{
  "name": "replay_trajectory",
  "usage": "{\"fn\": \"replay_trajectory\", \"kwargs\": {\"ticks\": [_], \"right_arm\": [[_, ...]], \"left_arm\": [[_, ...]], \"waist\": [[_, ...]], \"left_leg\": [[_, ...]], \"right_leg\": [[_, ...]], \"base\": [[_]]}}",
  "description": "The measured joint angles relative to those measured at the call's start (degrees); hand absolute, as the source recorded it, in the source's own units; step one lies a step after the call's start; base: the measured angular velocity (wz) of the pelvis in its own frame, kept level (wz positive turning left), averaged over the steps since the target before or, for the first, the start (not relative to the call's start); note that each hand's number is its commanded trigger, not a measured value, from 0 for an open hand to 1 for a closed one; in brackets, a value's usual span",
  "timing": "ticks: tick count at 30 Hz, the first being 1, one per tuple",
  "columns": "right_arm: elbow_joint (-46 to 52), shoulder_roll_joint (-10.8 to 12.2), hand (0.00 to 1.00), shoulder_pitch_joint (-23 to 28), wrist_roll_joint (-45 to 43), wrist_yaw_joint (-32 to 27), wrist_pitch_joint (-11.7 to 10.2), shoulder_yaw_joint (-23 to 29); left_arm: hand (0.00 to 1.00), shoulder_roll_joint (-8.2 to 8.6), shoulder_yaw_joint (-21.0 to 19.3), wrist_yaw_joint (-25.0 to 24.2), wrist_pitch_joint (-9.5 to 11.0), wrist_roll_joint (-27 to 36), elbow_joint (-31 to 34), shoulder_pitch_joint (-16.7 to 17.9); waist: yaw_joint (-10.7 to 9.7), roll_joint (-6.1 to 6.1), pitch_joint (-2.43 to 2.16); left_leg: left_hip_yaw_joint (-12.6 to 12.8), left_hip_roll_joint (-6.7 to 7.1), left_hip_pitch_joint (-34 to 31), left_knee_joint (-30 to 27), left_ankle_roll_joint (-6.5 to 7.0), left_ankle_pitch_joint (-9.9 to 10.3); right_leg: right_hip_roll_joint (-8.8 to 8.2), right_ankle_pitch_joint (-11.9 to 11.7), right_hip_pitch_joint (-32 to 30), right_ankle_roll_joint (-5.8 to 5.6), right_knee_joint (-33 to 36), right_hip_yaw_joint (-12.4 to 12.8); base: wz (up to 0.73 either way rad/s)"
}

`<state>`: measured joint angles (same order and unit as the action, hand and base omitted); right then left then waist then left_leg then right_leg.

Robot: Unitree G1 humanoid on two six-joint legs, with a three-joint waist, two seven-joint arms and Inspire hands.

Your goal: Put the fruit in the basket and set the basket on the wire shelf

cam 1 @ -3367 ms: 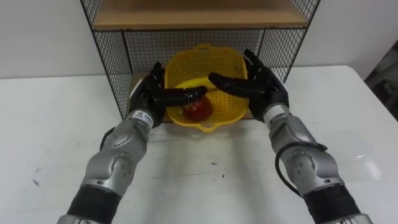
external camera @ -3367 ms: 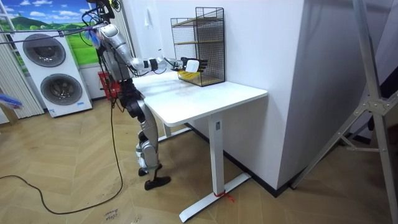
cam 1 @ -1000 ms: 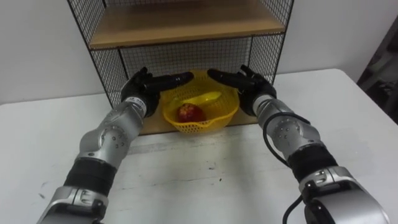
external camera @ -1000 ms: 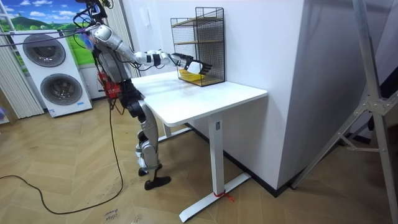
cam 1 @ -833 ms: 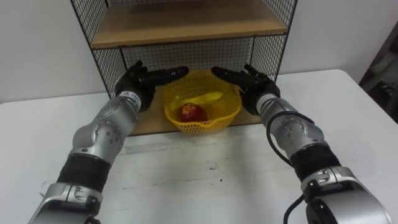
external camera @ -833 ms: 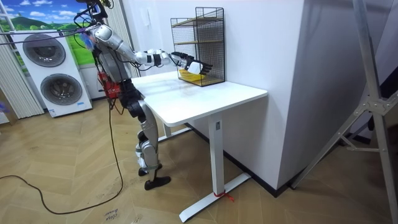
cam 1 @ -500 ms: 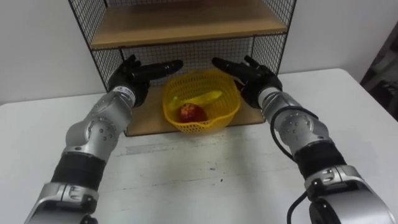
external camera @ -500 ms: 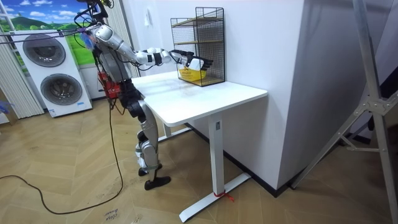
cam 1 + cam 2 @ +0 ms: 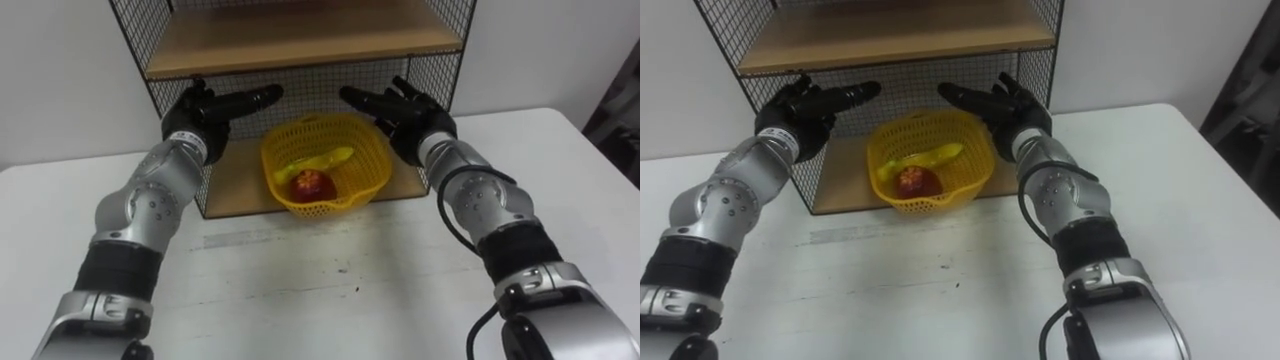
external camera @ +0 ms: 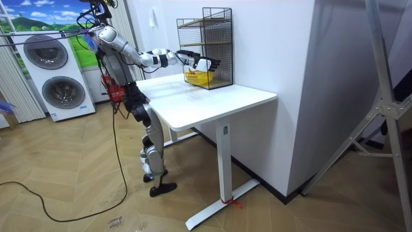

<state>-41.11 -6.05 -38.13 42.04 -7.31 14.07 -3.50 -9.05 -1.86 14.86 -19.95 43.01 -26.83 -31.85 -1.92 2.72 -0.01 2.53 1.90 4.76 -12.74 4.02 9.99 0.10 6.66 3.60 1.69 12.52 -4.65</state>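
Straight-fingered left robot hand (image 9: 196, 112) and right robot hand (image 9: 410, 116) flank the basket (image 9: 352, 186).

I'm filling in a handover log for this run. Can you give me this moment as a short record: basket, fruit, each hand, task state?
basket: yellow basket sitting on the bottom board of the wire shelf
fruit: red apple and banana, both inside the basket
left hand: open, raised to the basket's left, appears clear of it
right hand: open, raised to the basket's right, appears clear of it
support: shelf stands on the white table
task state: looks complete
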Motion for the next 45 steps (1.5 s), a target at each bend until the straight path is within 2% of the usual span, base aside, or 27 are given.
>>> {"fn": "replay_trajectory", "kwargs": {"ticks": [6, 10, 13, 16, 23, 27, 30, 31, 36, 41, 45], "right_arm": [[12.56, -1.20, 0.00, 3.04, -8.95, 0.57, 0.06, -0.32], [20.82, -1.54, 0.00, 8.68, -12.88, 1.45, 0.14, -0.33], [22.17, -1.64, 0.00, 10.81, -14.25, 2.33, 0.51, -0.31], [22.20, -1.80, 0.00, 11.10, -14.66, 3.02, 0.55, -0.28], [27.17, -3.25, 0.00, 14.46, -18.53, 4.20, 0.46, -0.31], [29.01, -3.28, 0.00, 15.68, -19.88, 5.63, 0.45, -0.33], [31.05, -3.64, 0.00, 17.26, -19.69, 6.03, 0.36, -0.27], [31.30, -3.74, 0.00, 18.03, -19.51, 6.27, 0.23, -0.26], [34.38, -4.21, 0.00, 22.86, -18.61, 6.79, 0.27, -0.03], [38.43, -5.07, 0.00, 29.51, -15.20, 8.30, 0.27, 0.69], [40.14, -5.13, 0.00, 32.00, -15.02, 8.61, 0.28, 0.93]], "left_arm": [[0.00, -0.08, 0.26, -2.08, -0.01, -1.55, 2.76, 0.29], [0.00, -0.09, 0.69, -3.52, -0.01, -2.73, 4.95, 0.87], [0.00, -0.07, 1.09, -4.86, 0.01, -3.44, 7.45, 1.92], [0.00, -0.05, 1.08, -6.13, 0.13, -3.95, 10.07, 4.57], [0.00, -0.14, 1.84, -7.38, 0.45, -8.92, 15.39, 9.82], [0.00, -0.14, 2.31, -8.71, 0.83, -8.92, 18.62, 10.32], [0.00, -0.15, 2.34, -9.35, 2.29, -8.85, 19.98, 11.02], [0.00, -0.12, 2.35, -9.33, 2.79, -8.86, 20.39, 12.06], [0.00, -0.22, 2.40, -9.19, 2.92, -8.93, 24.32, 17.38], [0.00, -0.58, 2.13, -10.67, 3.25, -8.83, 28.69, 25.88], [0.00, -0.74, 1.93, -11.41, 3.25, -8.89, 29.15, 26.85]], "waist": [[0.71, -0.37, 0.21], [1.16, -1.33, 0.05], [1.35, -1.92, -0.33], [1.28, -2.02, -0.38], [2.05, -2.18, -0.40], [2.17, -2.38, -0.34], [2.16, -2.88, -0.04], [2.15, -3.10, 0.07], [2.26, -3.92, -0.02], [2.34, -4.18, -0.13], [2.38, -4.43, -0.31]], "left_leg": [[-0.01, 0.14, -0.41, 1.47, -0.14, -1.09], [0.02, 0.01, -0.11, 1.50, -0.20, -1.10], [0.18, -0.04, 0.05, 1.57, -0.21, -1.10], [0.19, -0.04, 0.05, 1.58, -0.21, -1.11], [0.04, -0.05, 0.06, 1.49, -0.21, -1.10], [0.06, -0.05, 0.12, 1.54, -0.21, -1.10], [0.10, -0.07, 0.61, 1.89, -0.32, -1.19], [0.13, -0.09, 0.81, 2.01, -0.34, -1.20], [0.35, -0.14, 0.91, 2.30, -0.38, -1.17], [0.76, -0.21, 0.96, 2.30, -0.47, -1.26], [0.63, -0.22, 0.92, 2.48, -0.49, -1.22]], "right_leg": [[-0.02, -0.38, -0.84, 0.20, -0.86, -0.29], [-0.09, -0.39, -0.64, 0.24, -0.82, -0.13], [-0.09, -0.41, -0.56, 0.27, -0.86, -0.05], [-0.10, -0.42, -0.57, 0.28, -0.85, -0.05], [-0.13, -0.41, -0.45, 0.29, -0.84, -0.13], [-0.13, -0.40, -0.48, 0.29, -0.82, -0.11], [-0.06, -0.37, -0.20, 0.30, -0.84, 0.07], [-0.04, -0.36, -0.01, 0.32, -0.84, 0.06], [-0.03, 0.09, -0.63, 0.36, -0.76, 0.24], [0.12, -0.05, -0.65, 0.47, -0.77, 0.70], [0.10, -0.01, -0.60, 0.44, -0.78, 0.50]], "base": [[0.02], [-0.02], [-0.03], [0.00], [0.00], [0.00], [0.00], [0.00], [-0.02], [-0.04], [0.01]]}}
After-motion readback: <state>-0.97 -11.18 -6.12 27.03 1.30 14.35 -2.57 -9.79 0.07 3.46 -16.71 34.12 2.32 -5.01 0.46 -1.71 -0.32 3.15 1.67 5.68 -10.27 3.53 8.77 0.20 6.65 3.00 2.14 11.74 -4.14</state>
